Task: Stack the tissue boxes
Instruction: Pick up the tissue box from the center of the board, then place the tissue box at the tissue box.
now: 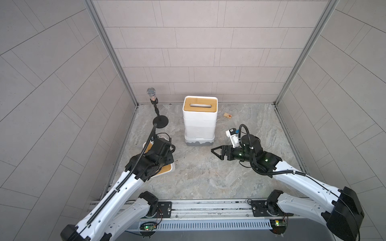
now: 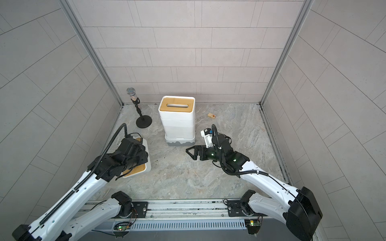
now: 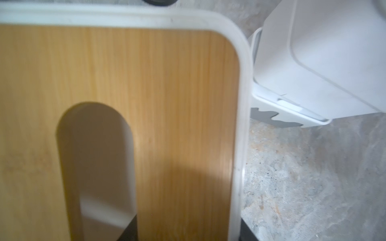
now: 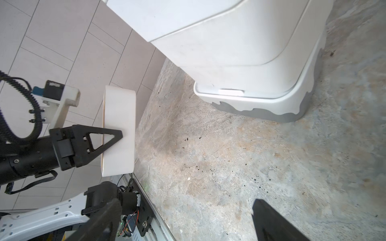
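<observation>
My left claw point(image 4: 119, 135) is clamped on the wall of a bamboo-topped tissue box point(image 1: 166, 169) at the left of the counter point(image 1: 208, 179). One finger is inside the lid's opening. My right claw point(image 1: 216, 154) hangs spread apart near the foot of the stack of boxes point(image 1: 199, 125) at centre back.

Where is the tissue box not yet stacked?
The loose bamboo-topped box is at the floor's left edge in both top views, held by the left gripper, left of the stack and in front of the microphone stand.

text: none legible | labels: none | brands: none | numbers: none
</observation>
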Tool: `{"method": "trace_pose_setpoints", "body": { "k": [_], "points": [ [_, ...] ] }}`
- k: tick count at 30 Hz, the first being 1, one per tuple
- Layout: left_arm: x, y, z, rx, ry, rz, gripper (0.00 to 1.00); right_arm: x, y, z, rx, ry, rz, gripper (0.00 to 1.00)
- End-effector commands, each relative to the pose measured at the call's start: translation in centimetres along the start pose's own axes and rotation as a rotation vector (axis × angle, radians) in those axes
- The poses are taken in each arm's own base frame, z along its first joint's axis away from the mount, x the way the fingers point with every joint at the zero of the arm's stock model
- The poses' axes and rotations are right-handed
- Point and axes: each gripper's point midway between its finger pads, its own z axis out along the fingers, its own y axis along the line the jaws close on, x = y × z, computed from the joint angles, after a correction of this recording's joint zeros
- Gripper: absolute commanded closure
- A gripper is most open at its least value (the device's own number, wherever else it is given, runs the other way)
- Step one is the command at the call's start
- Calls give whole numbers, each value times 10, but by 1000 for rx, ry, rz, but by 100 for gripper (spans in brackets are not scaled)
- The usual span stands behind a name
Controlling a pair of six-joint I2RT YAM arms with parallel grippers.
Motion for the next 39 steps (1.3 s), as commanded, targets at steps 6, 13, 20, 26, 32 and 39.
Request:
{"method": "trace_pose_setpoints", "body": {
  "k": [6, 13, 20, 26, 32, 39],
  "points": [
    [-61, -51, -74, 198, -158, 234, 75, -27, 44, -32, -71, -30, -1, 0],
    [-103, -107, -131, 366, -291, 424, 76, -51, 75, -55, -95, -33, -15, 1],
    [-116, -158, -158, 429, -377, 662, 77, -63, 91, -85, -45, 11, -22, 0],
    [-107, -200, -162, 467, -414, 861, 77, -74, 109, -111, -26, 9, -50, 0],
    [-83, -238, -158, 531, -402, 1035, 79, -85, 121, -131, 8, 6, -68, 0],
    [-58, -254, -156, 601, -364, 1139, 83, -98, 131, -135, -26, -3, -35, 0]
  ]
}}
